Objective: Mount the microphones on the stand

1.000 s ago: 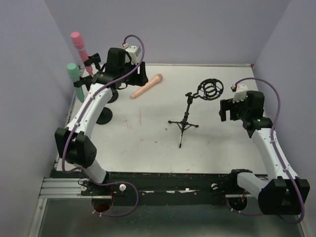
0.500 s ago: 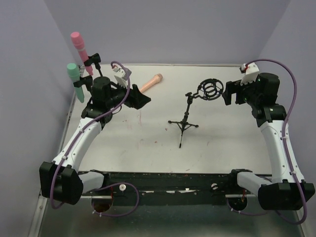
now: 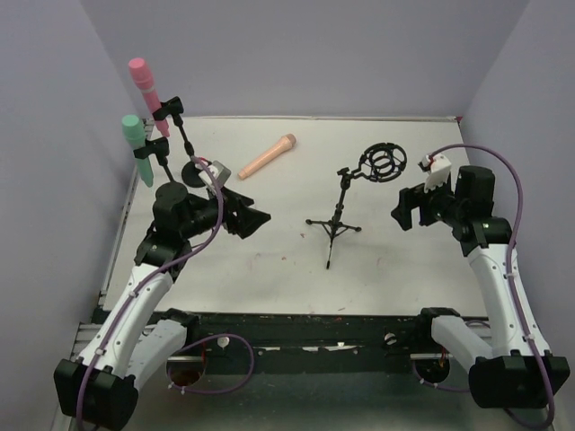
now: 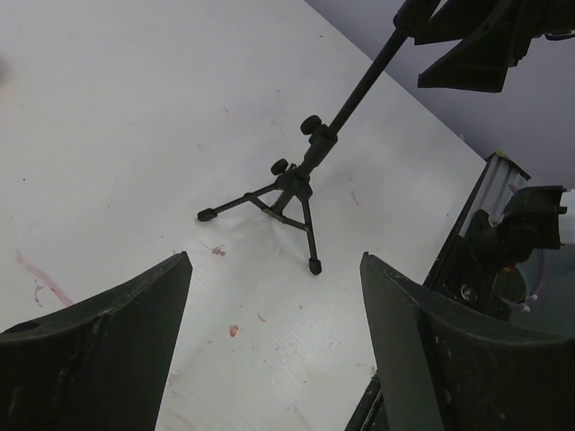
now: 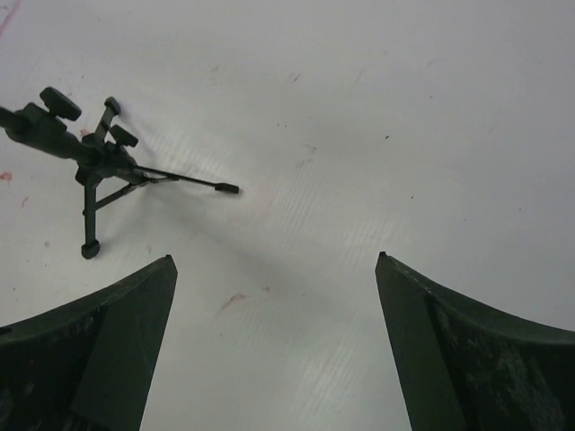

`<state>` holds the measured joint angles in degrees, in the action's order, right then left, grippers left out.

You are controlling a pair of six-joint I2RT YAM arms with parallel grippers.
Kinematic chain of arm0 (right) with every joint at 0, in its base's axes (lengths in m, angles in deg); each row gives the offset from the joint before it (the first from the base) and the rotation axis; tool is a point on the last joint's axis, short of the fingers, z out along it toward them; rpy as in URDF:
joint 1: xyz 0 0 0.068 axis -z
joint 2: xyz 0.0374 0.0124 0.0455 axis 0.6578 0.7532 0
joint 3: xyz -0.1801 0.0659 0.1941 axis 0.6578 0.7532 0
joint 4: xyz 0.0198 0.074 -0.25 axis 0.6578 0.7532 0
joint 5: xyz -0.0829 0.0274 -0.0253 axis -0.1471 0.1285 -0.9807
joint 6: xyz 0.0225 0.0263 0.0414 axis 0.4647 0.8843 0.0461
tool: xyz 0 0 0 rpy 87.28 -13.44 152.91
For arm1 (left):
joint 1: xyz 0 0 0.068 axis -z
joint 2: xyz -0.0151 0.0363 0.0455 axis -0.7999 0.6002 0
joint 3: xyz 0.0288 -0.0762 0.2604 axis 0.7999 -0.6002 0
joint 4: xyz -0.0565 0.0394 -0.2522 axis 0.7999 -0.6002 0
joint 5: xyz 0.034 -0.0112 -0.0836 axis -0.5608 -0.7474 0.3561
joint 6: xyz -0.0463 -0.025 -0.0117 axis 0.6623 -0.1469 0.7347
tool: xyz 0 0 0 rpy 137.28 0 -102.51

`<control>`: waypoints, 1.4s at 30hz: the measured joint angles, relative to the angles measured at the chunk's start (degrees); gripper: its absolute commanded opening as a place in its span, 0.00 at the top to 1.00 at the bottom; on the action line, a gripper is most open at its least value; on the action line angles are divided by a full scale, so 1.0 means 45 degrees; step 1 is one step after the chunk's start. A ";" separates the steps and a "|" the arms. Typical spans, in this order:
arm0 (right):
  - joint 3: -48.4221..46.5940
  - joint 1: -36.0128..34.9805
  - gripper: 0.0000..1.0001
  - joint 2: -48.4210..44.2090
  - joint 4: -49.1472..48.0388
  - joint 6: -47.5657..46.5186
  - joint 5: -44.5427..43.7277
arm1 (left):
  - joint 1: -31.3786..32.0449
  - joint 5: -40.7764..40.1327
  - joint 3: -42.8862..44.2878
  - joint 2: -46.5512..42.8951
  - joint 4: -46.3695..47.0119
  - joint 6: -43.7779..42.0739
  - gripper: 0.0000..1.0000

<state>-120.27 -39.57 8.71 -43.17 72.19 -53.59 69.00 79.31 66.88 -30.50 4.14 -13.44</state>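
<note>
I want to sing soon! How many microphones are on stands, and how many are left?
Done: the pink plastic microphone and the mint green plastic microphone sit clipped in stands at the back left. In hand: nothing; the left end effector and right end effector are open and empty. Left: the peach-orange plastic microphone lies on the table, and the black tripod stand holds none.

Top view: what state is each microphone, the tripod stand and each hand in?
pink microphone: clipped in place, head up.
mint green microphone: clipped in place, head up.
peach microphone: lying loose on the table.
tripod stand: upright, ring mount empty.
left hand: open, empty.
right hand: open, empty.
</note>
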 measured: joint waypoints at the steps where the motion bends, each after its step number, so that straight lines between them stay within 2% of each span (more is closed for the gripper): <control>1: 0.0287 0.0005 0.00 -0.0219 -0.0005 -0.0092 0.0141 | 0.0000 -0.0010 -0.0194 -0.0185 -0.0024 0.0005 0.16; 7: 0.1549 0.0010 0.00 -0.1093 0.0296 -0.1744 0.2351 | 0.0005 -0.0141 -0.1005 -0.1375 -0.0044 0.0078 0.16; 15: 0.2599 0.0005 0.01 -0.0971 0.2331 -0.7354 0.6897 | 0.0170 -0.0554 -0.1700 -0.2404 -0.0029 0.0291 0.16; 19: 0.2778 -0.0180 0.05 -0.0665 0.2327 -0.8835 0.8126 | 0.0267 -0.0811 -0.2030 -0.2613 -0.0019 0.0690 0.16; 24: 0.2783 -0.1326 0.08 0.0214 0.0039 -0.8126 0.8038 | 0.0335 -0.1180 -0.2166 -0.2875 -0.0029 0.1185 0.16; 32: 0.3036 -0.3123 0.10 0.0792 -0.4911 -0.5294 0.5989 | 0.0335 -0.1763 -0.2166 -0.3055 -0.0073 0.1715 0.16; 42: 0.3691 -0.4609 0.14 0.0894 -0.8500 -0.3031 0.4911 | 0.0510 -0.2079 -0.1812 -0.2555 -0.0151 0.2030 0.16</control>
<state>-103.66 -60.31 12.73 -81.42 58.55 -31.50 71.29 69.96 58.73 -41.99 3.46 -4.30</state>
